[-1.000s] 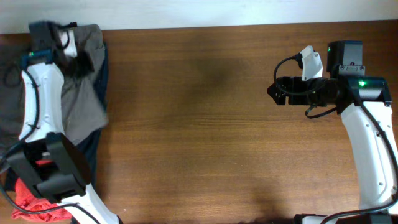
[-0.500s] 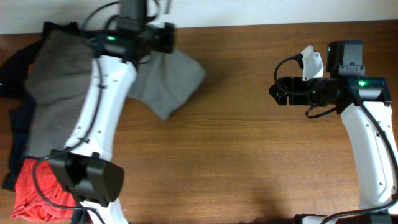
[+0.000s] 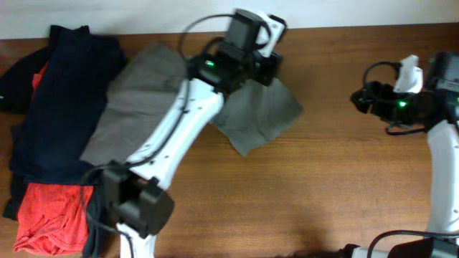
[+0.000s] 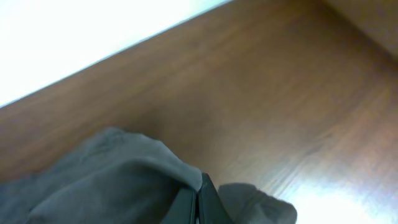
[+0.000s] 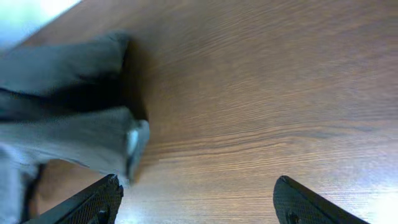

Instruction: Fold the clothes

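Showing the grey-olive shorts (image 3: 259,115) spread across the far left-centre of the table (image 3: 323,186), one end meeting the navy garment (image 3: 64,93) at far left. The left gripper (image 4: 199,200) is clamped on a fold of the shorts. The right gripper (image 5: 198,202), at far right, stands wide, holding nothing, over bare wood.

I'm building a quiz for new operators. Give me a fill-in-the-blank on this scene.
1. The left pincer is ____ on the grey shorts.
2. The right pincer is ____ and holds nothing.
3. The orange-red garment lies on the robot's ____ side.
Missing words: shut; open; left.
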Controlling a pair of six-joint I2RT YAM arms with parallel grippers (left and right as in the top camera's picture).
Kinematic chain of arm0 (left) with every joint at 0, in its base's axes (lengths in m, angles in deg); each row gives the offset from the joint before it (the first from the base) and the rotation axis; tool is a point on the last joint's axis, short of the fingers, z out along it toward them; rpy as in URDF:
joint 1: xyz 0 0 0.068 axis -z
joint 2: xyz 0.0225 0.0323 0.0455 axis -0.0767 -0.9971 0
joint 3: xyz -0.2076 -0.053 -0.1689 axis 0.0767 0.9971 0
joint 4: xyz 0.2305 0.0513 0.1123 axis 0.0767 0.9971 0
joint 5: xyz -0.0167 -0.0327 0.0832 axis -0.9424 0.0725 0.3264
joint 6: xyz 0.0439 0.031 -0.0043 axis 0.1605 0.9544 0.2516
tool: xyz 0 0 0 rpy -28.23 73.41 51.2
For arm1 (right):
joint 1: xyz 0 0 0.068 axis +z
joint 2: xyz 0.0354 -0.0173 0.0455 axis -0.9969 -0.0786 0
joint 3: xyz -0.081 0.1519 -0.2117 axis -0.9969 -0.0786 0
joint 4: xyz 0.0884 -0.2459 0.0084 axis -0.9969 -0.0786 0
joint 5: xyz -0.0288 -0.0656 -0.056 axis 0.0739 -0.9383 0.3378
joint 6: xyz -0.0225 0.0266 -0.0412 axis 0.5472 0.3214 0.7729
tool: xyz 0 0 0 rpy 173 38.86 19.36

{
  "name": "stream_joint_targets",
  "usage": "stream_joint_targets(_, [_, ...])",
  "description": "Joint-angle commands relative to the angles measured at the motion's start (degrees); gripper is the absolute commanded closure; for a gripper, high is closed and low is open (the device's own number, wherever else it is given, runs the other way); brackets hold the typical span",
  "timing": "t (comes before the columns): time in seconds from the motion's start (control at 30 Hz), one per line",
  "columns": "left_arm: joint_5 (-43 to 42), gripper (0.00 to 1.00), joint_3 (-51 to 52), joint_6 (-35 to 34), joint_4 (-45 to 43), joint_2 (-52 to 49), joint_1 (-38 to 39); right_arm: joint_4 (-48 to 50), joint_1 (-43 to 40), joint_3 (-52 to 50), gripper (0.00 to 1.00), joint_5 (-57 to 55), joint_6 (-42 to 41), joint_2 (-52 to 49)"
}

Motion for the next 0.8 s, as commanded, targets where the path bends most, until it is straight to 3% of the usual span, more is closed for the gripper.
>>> stream_joint_targets(0.0, [-4.8, 0.99, -1.0, -1.5, -4.5, -4.4, 3.6, 0.2, -4.2, 1.1, 0.18, 4.6, -0.5, 0.4])
stream_joint_targets(0.4, [-15.6, 0.99, -1.3, -3.7, -13.9, -9.0, 8.3, 0.7, -10.4, 1.1, 0.18, 7.5, -0.2, 0.4])
stream_joint_targets(0.43, [-17.1, 0.93, -1.9, -3.7, -13.9, -8.9, 8.2, 0.6, -10.4, 1.1, 0.18, 7.5, -0.2, 0.4])
stream_joint_targets(0.47, [-17.7, 0.78, -2.4, -3.7, -13.7, -8.9, 8.1, 0.6, -10.4, 1.1, 0.18, 7.5, -0.2, 0.4])
stream_joint_targets(0.5, [-17.8, 0.55, -3.2, -3.7, -12.9, -8.8, 8.0, 0.6, -10.4, 1.1, 0.18, 7.5, -0.2, 0.4])
stream_joint_targets(0.53, [-17.8, 0.20, -4.2, -3.7, -12.0, -8.5, 7.6, 0.6, -10.5, 1.1, 0.18, 7.5, -0.2, 0.4])
stream_joint_targets(0.57, [-17.8, 0.01, -6.8, -3.7, -9.1, -7.7, 6.3, 0.5, -10.4, 1.1, 0.18, 7.6, 0.0, 0.4])
stream_joint_targets(0.77, [-16.2, 0.01, -18.4, -3.7, 4.0, -3.1, -3.0, 0.3, -10.0, 1.1, 0.18, 12.6, 5.3, 0.4])
